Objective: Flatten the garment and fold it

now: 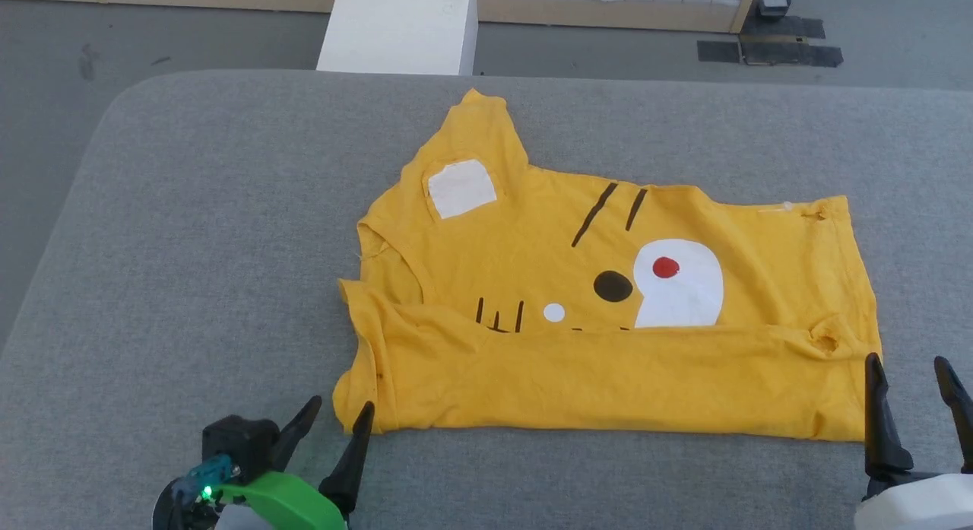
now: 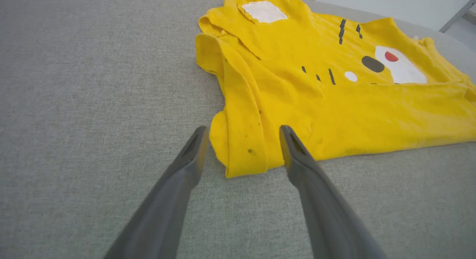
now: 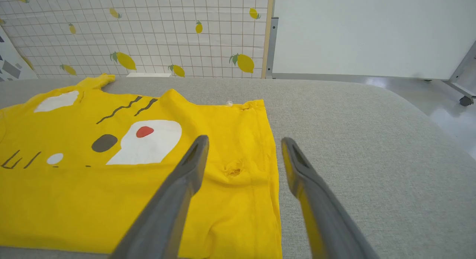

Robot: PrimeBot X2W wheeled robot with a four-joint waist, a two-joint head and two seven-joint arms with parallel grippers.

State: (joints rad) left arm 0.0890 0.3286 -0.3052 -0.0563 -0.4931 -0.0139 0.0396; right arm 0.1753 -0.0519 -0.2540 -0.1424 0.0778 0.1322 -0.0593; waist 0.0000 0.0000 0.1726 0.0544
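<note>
- Both pincers sit nearest in the head view. The left pincer [image 1: 340, 408] has its jaws spread wide and holds nothing, with one tip at the near left corner of the yellow T-shirt [image 1: 547, 233]. The right pincer [image 1: 907, 363] is just as wide and empty at the near right corner. The T-shirt lies sideways in the middle of the grey desk [image 1: 190, 249], one sleeve [image 1: 486, 127] pointing away and its near long side folded up over itself. That fold covers the lower part of the face print and hides how many layers lie beneath. Thin cotton like this looks light and limp, and will likely sag and drag rather than keep its shape. I judge the two near corners the sensible holds, pinched through all layers.
- Left wrist view: the left pincer [image 2: 242, 129] straddles the rolled corner of the T-shirt [image 2: 353, 114], fingers well apart, gripping nothing. Whether the tips touch the cloth is hard to make out.
- Right wrist view: the right pincer [image 3: 244, 139] gapes empty over the hem end of the T-shirt [image 3: 74, 192], above a small ragged hole [image 3: 233, 170]. That is probably a weak spot best not tugged. The frame's lower edge cuts off the near corner.
</note>
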